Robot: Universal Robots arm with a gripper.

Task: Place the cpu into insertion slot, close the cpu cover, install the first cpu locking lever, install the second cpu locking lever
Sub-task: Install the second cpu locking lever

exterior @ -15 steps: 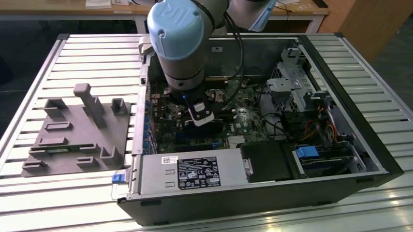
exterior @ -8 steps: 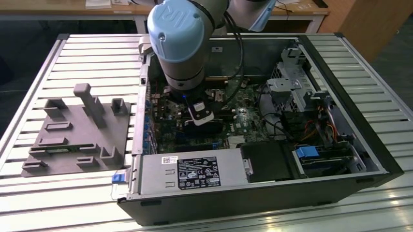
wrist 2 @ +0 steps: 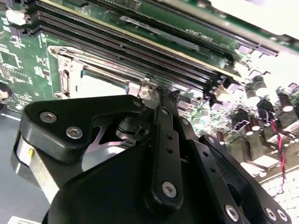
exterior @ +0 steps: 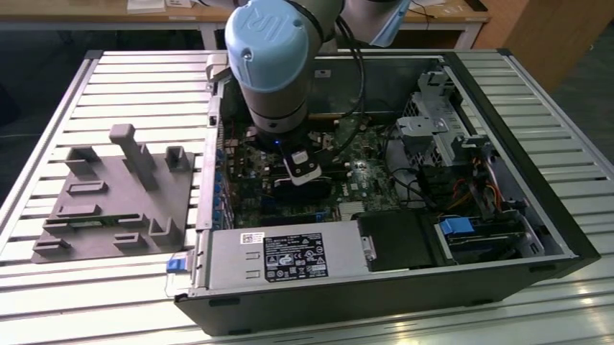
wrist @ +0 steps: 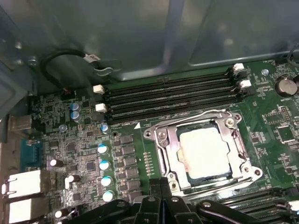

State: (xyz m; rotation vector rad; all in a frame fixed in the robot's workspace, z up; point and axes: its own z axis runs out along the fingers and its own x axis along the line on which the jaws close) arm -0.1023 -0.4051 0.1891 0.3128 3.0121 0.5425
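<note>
The cpu [wrist: 203, 151], a pale silver square, lies in the insertion slot [wrist: 161, 135] on the green board. The silver cpu cover [wrist: 170, 154] lies flat around it, framing the chip. One wire lever [wrist: 196, 116] runs along the side by the memory slots and another [wrist: 224, 186] along the opposite side. My gripper [wrist: 161, 186] is shut, its black fingertips together just off the socket's edge. In the second wrist view the gripper [wrist 2: 156, 95] reaches a corner of the cover [wrist 2: 70, 70]. In the exterior view the gripper [exterior: 299, 176] hangs low inside the open computer case.
Long black memory slots [wrist: 168, 95] lie beside the socket, with capacitors [wrist: 103, 163] on another side. The case holds a power supply [exterior: 287, 255], a drive cage [exterior: 451, 136] and cables. A grey parts fixture [exterior: 115, 194] sits on the slatted table at the exterior view's left.
</note>
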